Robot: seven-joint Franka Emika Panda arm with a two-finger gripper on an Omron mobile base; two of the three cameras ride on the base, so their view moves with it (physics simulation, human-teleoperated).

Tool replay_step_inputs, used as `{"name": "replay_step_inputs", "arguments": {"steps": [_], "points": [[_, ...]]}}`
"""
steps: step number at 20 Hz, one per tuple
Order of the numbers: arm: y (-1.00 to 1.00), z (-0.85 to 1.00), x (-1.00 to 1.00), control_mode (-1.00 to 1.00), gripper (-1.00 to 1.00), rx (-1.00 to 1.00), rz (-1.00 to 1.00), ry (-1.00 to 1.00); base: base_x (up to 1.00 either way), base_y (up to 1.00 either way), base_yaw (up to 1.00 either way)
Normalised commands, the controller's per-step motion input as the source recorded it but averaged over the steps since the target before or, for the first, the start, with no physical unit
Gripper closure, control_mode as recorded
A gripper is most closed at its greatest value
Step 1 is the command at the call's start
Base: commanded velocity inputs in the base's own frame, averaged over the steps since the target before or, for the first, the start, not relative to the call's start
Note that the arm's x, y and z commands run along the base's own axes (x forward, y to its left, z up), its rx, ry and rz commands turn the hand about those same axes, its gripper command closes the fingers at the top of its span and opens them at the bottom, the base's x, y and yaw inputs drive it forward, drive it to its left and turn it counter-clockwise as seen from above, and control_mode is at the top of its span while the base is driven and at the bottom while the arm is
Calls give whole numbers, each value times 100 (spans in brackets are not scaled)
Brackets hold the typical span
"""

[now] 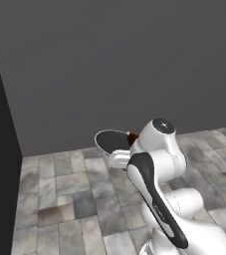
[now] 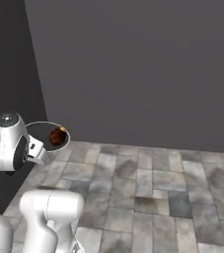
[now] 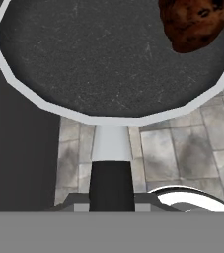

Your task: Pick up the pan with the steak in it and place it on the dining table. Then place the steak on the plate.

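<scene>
Writing: none was legible.
Gripper [image 3: 111, 200]: clamped on the black handle of the round dark pale-rimmed pan [image 3: 103, 54].
Steak [image 3: 195, 22]: reddish-brown lump lay inside the pan.
Surroundings: grey stone-tiled floor [image 2: 153, 188] lay below, plain grey wall [image 1: 119, 60] stood behind.

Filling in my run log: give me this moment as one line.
phase: carrying | fingers: shut on pan handle | pan: held above tiled floor | steak: in pan
</scene>
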Motion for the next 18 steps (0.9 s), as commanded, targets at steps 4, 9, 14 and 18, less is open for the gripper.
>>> {"name": "replay_step_inputs", "arguments": {"steps": [4, 9, 14, 18], "points": [[0, 0, 0, 100, 100, 0, 0, 0, 100, 32, -11], [0, 0, 0, 100, 100, 0, 0, 0, 100, 32, -12], [0, 0, 0, 100, 100, 0, 0, 0, 51, 7, -37], [0, 0, 0, 100, 100, 0, 0, 0, 0, 0, -50]]}}
